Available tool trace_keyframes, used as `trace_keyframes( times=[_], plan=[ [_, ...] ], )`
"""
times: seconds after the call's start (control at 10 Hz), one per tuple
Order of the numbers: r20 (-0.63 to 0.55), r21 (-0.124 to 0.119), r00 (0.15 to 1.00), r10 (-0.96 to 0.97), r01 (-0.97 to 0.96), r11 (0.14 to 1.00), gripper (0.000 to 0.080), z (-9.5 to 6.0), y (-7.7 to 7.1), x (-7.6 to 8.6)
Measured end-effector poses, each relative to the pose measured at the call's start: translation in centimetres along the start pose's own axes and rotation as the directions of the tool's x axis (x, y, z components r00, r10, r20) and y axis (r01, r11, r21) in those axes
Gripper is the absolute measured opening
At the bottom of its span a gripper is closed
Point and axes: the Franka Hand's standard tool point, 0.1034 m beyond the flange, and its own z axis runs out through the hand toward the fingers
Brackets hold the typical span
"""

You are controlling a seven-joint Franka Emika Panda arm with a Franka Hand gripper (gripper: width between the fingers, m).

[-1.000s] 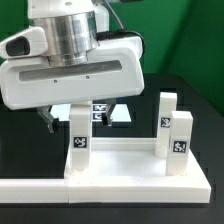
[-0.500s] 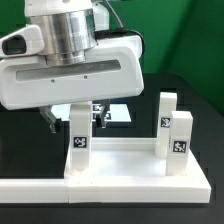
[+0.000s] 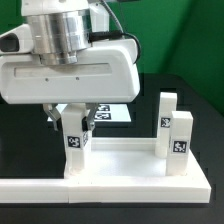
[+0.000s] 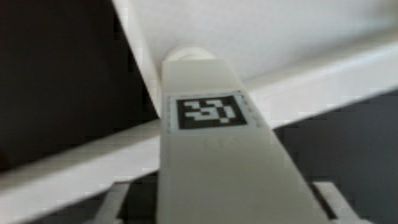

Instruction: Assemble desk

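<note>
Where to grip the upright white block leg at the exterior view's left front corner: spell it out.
Take the upright white plastic block leg by its upper part, above the tag, coming straight down from overhead. It stands vertical in the white rimmed desk top, so only its upper part is free, and its flat sides suit the hand.

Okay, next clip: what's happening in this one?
A Panda arm is putting together a white model desk. The desk top lies upside down on the black table with legs standing up in its corners. The gripper is down over the front leg on the exterior view's left, jaws either side of it. Two more legs stand on the exterior view's right. The wrist view looks straight down that tagged leg.
</note>
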Motion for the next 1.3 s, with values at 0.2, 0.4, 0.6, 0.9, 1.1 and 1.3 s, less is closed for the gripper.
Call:
trace_keyframes(
  times=[0.2, 0.4, 0.6, 0.9, 1.1, 1.3],
  plan=[
    [-0.022, -0.001, 0.959, 0.281, -0.281, 0.960, 0.0300, 0.3, 0.3, -0.7],
    [-0.001, 0.026, 0.823, 0.567, -0.567, 0.823, 0.0300, 0.7, 0.4, -1.2],
    [0.015, 0.043, 0.735, 0.678, -0.678, 0.734, 0.0300, 0.7, 0.5, -1.4],
    [0.029, 0.044, 0.620, 0.784, -0.784, 0.619, 0.0300, 0.7, 0.5, -1.4],
    [0.090, 0.060, 0.364, 0.927, -0.931, 0.360, 0.0300, 0.8, 0.3, -1.5],
    [0.084, 0.062, 0.439, 0.894, -0.898, 0.435, 0.0306, 0.9, 0.1, -1.6]
  ],
)
